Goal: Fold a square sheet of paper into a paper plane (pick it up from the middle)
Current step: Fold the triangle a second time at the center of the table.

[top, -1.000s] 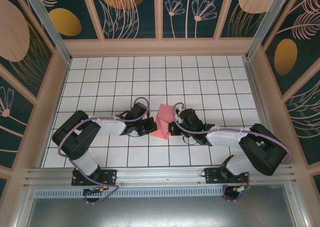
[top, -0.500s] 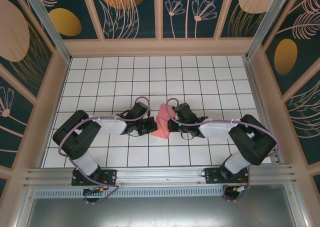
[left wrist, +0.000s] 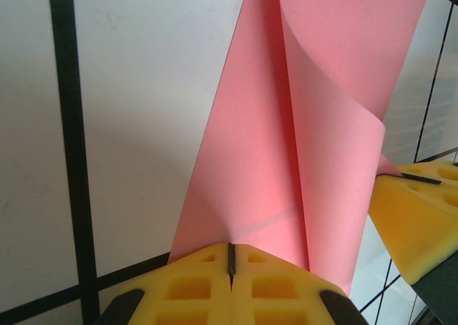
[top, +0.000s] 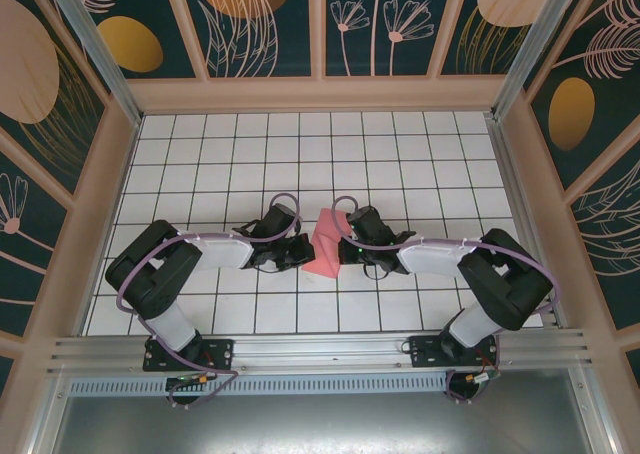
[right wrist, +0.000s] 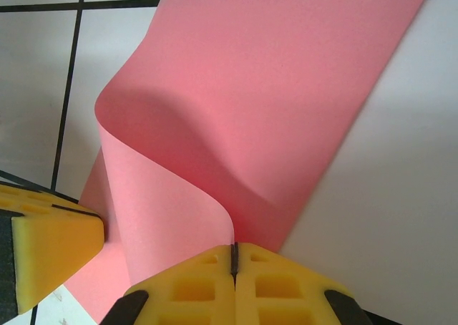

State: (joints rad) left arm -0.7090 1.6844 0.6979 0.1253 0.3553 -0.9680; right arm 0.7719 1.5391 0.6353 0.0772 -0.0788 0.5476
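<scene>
The pink-red square sheet of paper (top: 326, 246) lies bent over on itself at the middle of the tiled table, between both arms. In the left wrist view the sheet of paper (left wrist: 315, 124) curls upward, and my left gripper (left wrist: 230, 257) is shut on its near edge, yellow pads pressed together. My right gripper (right wrist: 232, 257) is shut on the opposite edge, where the sheet of paper (right wrist: 265, 89) rolls over in a loop. In the top view the left gripper (top: 303, 252) and right gripper (top: 343, 250) pinch it from either side. The other gripper's yellow finger (left wrist: 422, 210) shows at the right.
White grid table (top: 300, 154) with black lines stretches behind the arms. Patterned walls (top: 320, 24) enclose it on three sides. A metal rail (top: 320, 349) runs along the near edge. The left arm's yellow finger (right wrist: 43, 239) shows in the right wrist view.
The right gripper has moved left toward the sheet's middle, bringing its edge over. The paper now looks narrower and more folded. The left arm has stayed put.
</scene>
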